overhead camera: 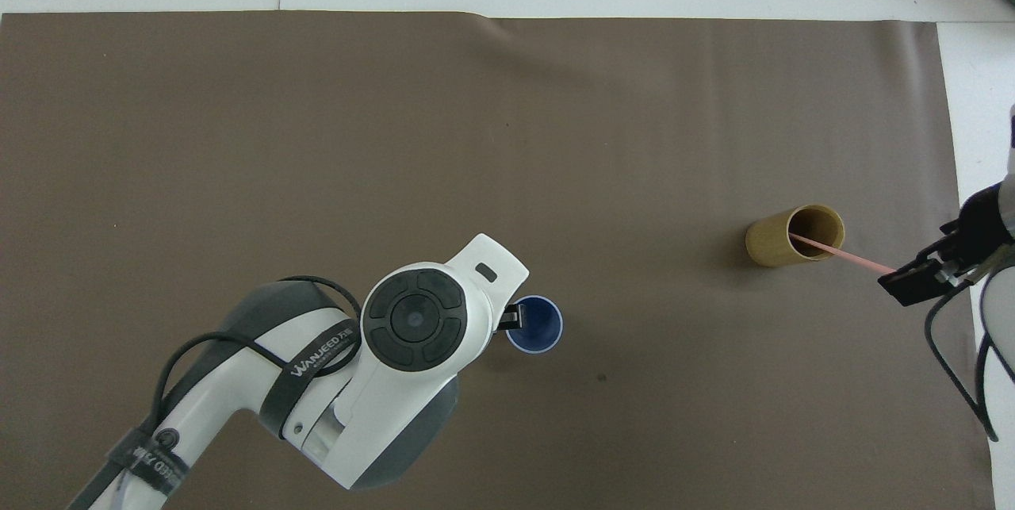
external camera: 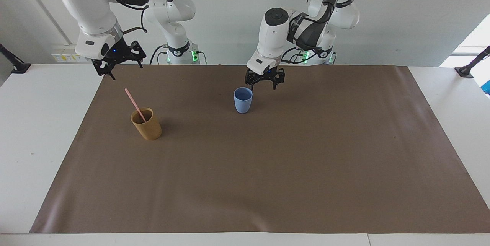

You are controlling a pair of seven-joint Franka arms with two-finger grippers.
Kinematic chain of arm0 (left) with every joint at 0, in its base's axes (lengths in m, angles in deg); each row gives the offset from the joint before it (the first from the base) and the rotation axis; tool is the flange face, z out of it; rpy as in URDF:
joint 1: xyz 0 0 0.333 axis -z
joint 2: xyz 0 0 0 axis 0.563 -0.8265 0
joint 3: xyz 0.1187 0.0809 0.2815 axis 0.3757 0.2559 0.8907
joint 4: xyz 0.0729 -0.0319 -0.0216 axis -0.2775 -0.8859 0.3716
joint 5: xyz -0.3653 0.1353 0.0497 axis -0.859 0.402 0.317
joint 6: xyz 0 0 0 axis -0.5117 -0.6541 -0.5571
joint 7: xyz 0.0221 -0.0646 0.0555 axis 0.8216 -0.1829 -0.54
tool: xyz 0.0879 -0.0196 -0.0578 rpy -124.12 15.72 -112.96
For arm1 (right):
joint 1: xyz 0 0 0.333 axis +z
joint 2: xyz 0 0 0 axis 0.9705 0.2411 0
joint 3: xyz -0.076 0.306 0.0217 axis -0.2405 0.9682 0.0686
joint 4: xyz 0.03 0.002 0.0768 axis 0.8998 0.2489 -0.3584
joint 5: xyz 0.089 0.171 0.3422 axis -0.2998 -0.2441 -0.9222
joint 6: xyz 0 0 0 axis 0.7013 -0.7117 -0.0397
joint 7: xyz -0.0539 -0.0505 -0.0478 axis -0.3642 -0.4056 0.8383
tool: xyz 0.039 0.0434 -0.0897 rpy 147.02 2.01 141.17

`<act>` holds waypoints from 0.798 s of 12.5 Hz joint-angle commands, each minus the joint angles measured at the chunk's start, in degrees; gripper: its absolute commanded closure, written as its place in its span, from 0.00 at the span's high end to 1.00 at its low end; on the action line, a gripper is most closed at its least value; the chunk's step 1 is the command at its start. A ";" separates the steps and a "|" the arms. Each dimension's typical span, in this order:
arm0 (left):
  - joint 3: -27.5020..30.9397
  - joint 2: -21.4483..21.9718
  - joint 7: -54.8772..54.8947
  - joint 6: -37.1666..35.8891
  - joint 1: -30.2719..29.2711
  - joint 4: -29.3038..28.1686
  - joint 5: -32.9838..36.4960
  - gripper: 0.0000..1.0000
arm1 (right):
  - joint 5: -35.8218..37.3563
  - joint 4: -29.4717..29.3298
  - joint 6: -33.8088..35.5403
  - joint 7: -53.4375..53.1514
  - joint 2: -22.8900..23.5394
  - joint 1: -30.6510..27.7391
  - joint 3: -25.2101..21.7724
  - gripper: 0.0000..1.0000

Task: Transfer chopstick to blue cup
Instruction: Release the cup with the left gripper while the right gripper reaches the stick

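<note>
Blue cup (external camera: 243, 100) stands free mid-mat, left pincer (external camera: 264, 79) spread and empty just above it. Right pincer (external camera: 116, 61), spread, hangs above the chopstick (external camera: 134, 104) leaning in the brown cup (external camera: 146, 123): pinch high, lift straight.

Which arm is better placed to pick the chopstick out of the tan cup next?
Right. The right gripper is open, up beside the chopstick leaning in the tan cup. The left gripper, also open, is over the mat near the blue cup.
</note>
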 commanded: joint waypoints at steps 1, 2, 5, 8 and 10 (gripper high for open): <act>-0.23 4.53 5.37 -3.01 -6.50 -1.53 2.40 1.00 | 4.39 6.67 -6.04 5.99 -1.06 0.03 0.37 1.00; -0.23 5.68 9.14 -3.28 -9.06 -1.27 2.49 1.00 | 4.84 8.86 -7.02 6.00 -0.62 -0.24 0.37 1.00; -0.15 5.87 22.84 -5.90 -18.01 3.81 2.50 1.00 | 5.45 13.97 -11.15 6.08 0.17 -0.50 0.37 1.00; 0.03 4.99 31.31 -11.88 -24.79 13.38 2.58 1.00 | 7.30 15.47 -14.13 6.17 1.58 -0.94 0.28 1.00; 0.12 4.11 36.93 -12.85 -28.05 19.97 2.67 1.00 | 7.56 15.65 -14.24 6.44 1.40 -1.38 0.37 0.90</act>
